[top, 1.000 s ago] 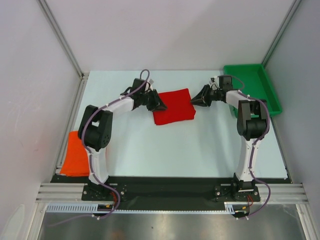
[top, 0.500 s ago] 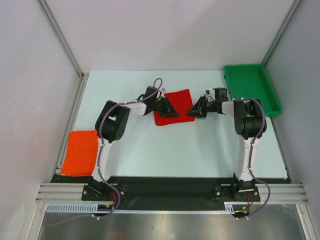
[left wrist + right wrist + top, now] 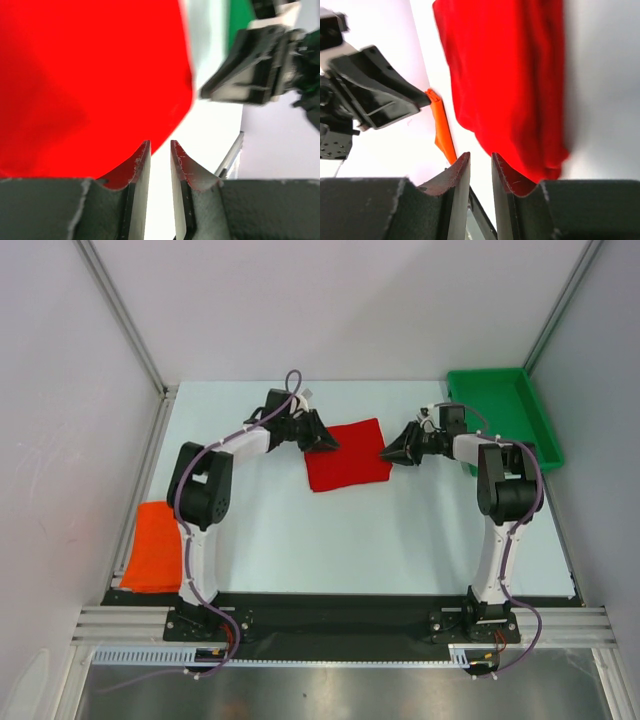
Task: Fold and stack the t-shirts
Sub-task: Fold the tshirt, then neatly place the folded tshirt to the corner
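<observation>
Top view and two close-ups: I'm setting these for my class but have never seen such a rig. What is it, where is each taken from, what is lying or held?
A robot: two arms bolted at the table's near edge. The wide picture comes from a fixed camera above and behind them; each close-up from a camera on one wrist, looking past its own fingers. On the table lie a folded red t-shirt, centre, an orange t-shirt at the near left edge and a green tray far right. The left end effector and right end effector flank the red t-shirt, jaws slightly apart, holding nothing.
</observation>
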